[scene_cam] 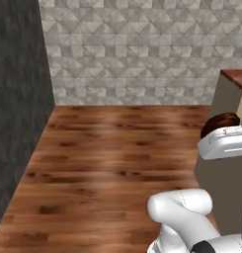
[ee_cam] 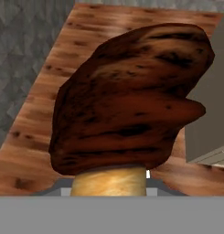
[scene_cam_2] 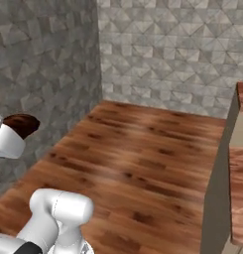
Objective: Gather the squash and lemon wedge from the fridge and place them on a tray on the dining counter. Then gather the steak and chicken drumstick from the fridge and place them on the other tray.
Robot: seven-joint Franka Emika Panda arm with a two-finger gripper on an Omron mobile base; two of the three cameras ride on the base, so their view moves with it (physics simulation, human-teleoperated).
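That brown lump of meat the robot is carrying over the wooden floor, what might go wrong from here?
The chicken drumstick seems held only by its pale bone end, with the heavy meat sticking out beyond the tool; it could swing or slip and fall onto the wooden floor. The beige base of the dining counter stands close on one side, so a wide swing might knock the meat against it.
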